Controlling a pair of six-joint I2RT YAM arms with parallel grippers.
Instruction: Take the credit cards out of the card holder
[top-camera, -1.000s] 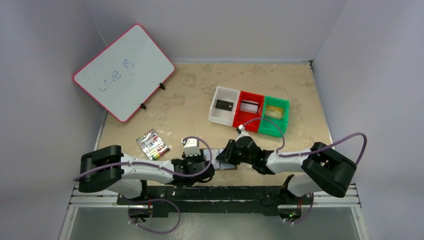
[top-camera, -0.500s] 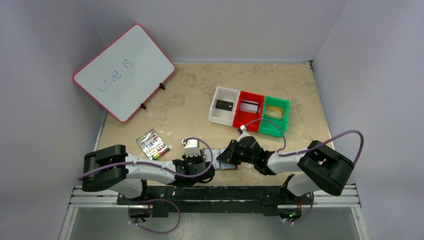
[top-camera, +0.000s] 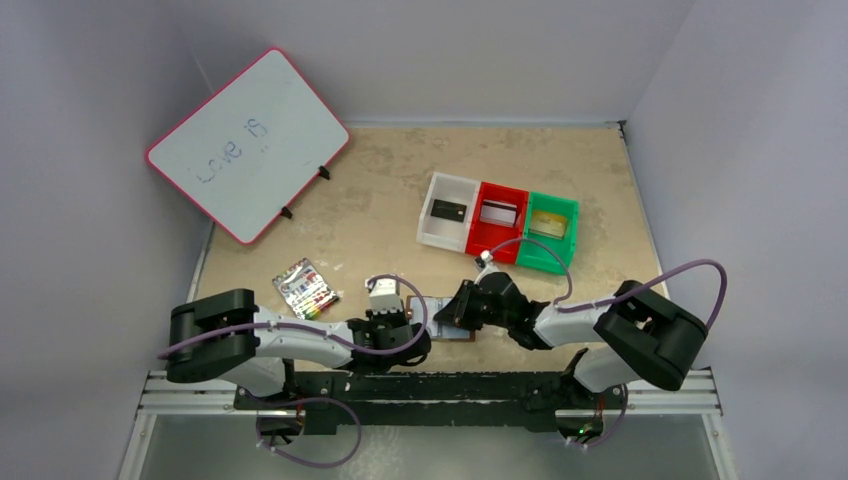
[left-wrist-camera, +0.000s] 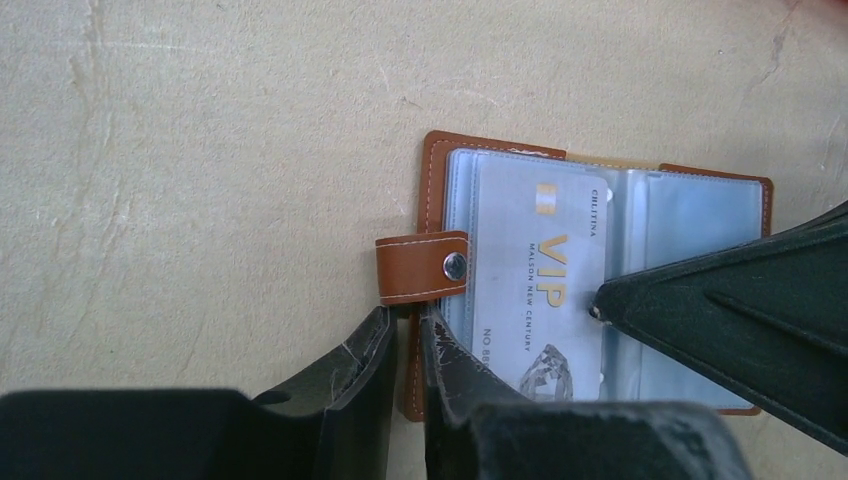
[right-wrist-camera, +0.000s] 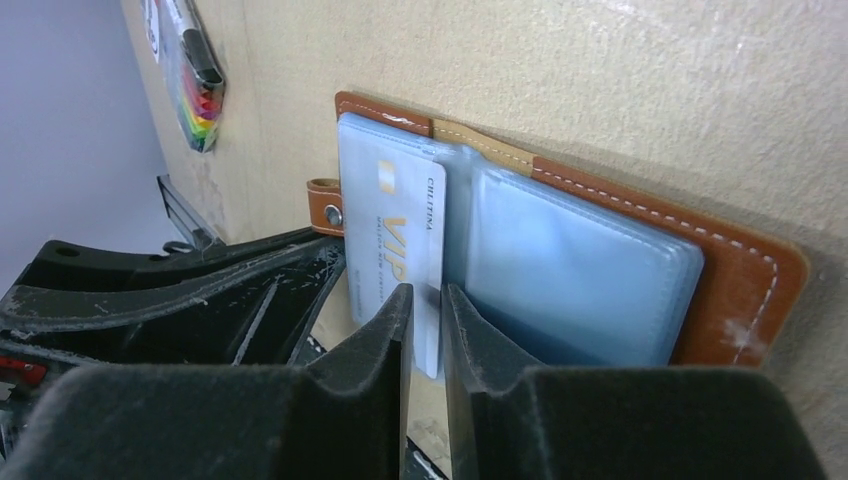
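Right-wrist view alone: right gripper (right-wrist-camera: 428, 292) seemingly straddles card (right-wrist-camera: 392, 225).

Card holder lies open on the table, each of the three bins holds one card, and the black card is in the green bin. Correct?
Not quite. In the top external view the black card lies in the white bin; the green bin holds a gold-tan card. The rest stands.

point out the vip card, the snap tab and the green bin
vip card (left-wrist-camera: 545, 270): left wrist view, on its gold lettering
snap tab (left-wrist-camera: 415, 268): left wrist view, on the brown strap beside the stud
green bin (top-camera: 555, 199): top external view, on its far rim
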